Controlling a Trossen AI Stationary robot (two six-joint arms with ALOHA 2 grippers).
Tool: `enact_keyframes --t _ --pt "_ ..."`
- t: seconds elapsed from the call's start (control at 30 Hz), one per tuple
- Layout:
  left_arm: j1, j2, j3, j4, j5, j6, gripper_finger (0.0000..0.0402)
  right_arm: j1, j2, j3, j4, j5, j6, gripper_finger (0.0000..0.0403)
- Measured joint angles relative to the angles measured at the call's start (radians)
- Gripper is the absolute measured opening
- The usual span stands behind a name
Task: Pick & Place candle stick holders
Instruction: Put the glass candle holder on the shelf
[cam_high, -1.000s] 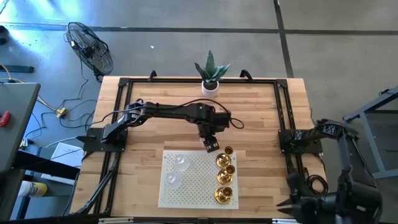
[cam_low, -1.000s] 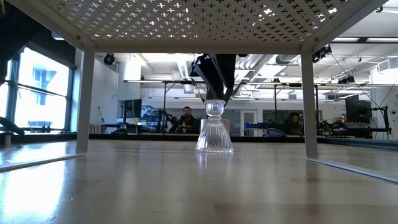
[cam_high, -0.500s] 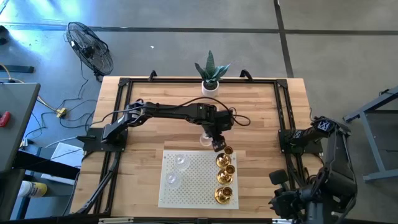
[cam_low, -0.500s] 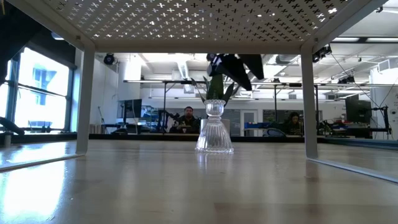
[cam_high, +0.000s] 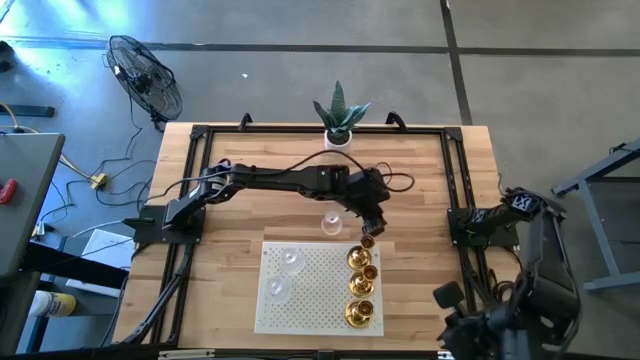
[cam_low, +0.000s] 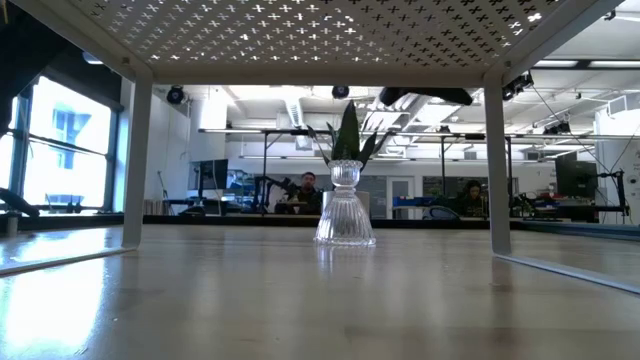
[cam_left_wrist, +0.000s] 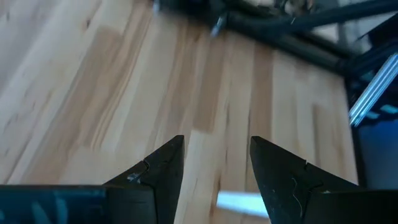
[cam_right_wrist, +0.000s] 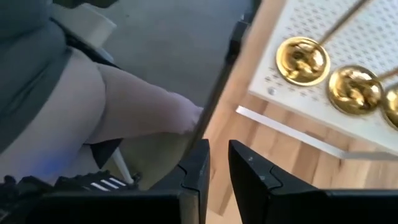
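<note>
A clear glass candle stick holder (cam_high: 330, 222) stands upright on its wide base on the wooden table, just beyond the white perforated rack (cam_high: 310, 300); it also shows in the low view (cam_low: 345, 215). Two more glass holders (cam_high: 288, 260) and the gold holders (cam_high: 360, 285) stand on the rack. My left gripper (cam_high: 370, 226) is open and empty, above the table to the right of the lone glass holder; its wrist view (cam_left_wrist: 216, 158) shows wood and a bit of something white between the fingers. My right gripper (cam_right_wrist: 217, 163) is shut, off the table's near right corner.
A white pot with a green plant (cam_high: 338, 138) stands at the table's far edge. Black frame rails (cam_high: 455, 180) run along the table's sides. The right wrist view shows something pale and grey (cam_right_wrist: 112, 106), perhaps a person, beside the table.
My left gripper has left the top of the lone glass holder, risen and gone toward the table's right edge. The glass holder has stayed upright in its place. My right arm has shifted a little off the table's near right corner.
</note>
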Motion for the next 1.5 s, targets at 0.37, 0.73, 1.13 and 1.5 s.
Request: enact_keyframes --t 0.37,0.73,1.13,1.5 --pt "0.000 0.000 0.000 -0.029 0.031 0.000 0.0179 0.017 0.000 0.000 0.030 0.052 -0.002 0.0049" --pt "0.000 0.001 0.000 -0.027 0.001 0.000 0.0179 0.017 0.000 0.000 0.077 0.092 0.004 0.0047" --pt "0.000 0.001 0.000 -0.058 -0.016 0.022 0.0179 0.019 0.000 0.000 0.151 0.199 0.151 0.0046" --pt "0.000 0.001 0.000 -0.399 -0.292 -0.029 0.0179 0.028 0.000 0.000 0.193 0.357 0.226 0.0046"
